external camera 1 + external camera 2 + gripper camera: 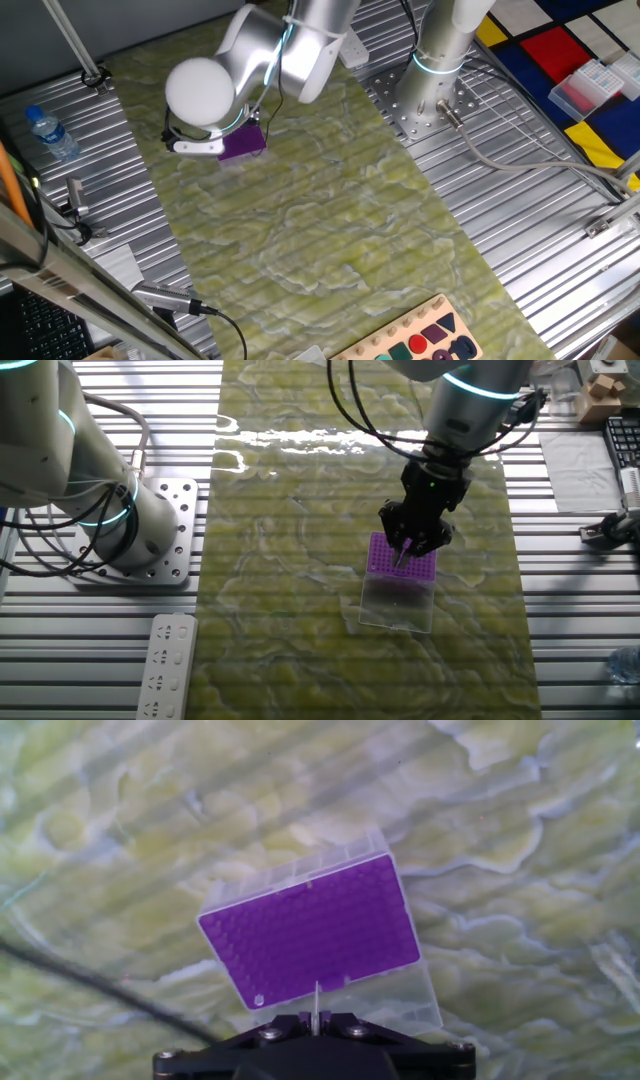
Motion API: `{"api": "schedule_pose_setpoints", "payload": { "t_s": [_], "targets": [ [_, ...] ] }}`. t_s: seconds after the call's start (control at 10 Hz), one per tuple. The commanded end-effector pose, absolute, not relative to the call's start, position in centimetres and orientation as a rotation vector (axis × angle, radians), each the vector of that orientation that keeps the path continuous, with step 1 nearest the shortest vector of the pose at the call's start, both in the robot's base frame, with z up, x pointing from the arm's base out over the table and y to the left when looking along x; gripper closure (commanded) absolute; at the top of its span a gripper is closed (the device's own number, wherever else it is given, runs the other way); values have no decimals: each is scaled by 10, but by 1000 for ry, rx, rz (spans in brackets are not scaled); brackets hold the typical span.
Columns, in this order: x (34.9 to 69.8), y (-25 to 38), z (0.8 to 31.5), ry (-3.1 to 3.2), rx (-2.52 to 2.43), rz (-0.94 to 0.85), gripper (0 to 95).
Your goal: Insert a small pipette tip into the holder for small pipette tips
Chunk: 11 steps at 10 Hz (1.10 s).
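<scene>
The hand (pixel 408 550) hangs over the purple holder for small pipette tips (pixel 310 930), which lies on the green marbled mat (pixel 300 560) in the middle part of the table (pixel 560 560). In the other fixed view the holder sits with its clear lid (pixel 398 602) opened flat on the side toward the camera. In the hand view a thin pale pipette tip (pixel 316 1005) stands out from between the fingers, so the hand is closed narrowly on it; its free end appears over the near edge of the purple grid.

As I judge it, the picking of the tip is already done and the hand is brought above the holder. What is left is the last part: to line the tip with one hole, to lower it until it sits in the hole, and then to open the fingers and go up. I cannot tell if the tip already touches the grid or is a little above it. One pale spot shows near the lower left corner of the grid in the hand view; it may be a tip already seated, but this is not sure.

About writing: I find no brand or label that can be read. A water bottle (pixel 50 133) at the table's edge carries a label, and the white power strip (pixel 165 665) has sockets, but any print on them is too small to read.
</scene>
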<state>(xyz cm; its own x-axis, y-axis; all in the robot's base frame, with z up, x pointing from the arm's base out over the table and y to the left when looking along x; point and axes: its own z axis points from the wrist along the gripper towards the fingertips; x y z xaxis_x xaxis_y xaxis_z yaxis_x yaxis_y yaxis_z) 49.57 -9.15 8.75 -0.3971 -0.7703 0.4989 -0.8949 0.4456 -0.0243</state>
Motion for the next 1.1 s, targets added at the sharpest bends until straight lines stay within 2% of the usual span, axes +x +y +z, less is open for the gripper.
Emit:
{"api": "schedule_pose_setpoints", "payload": {
  "t_s": [0.1, 1.1],
  "targets": [
    [492, -91, 93, -2261, 1410, 388, 950],
    [458, -85, 91, -2189, 1476, 380, 950]
  ]
}}
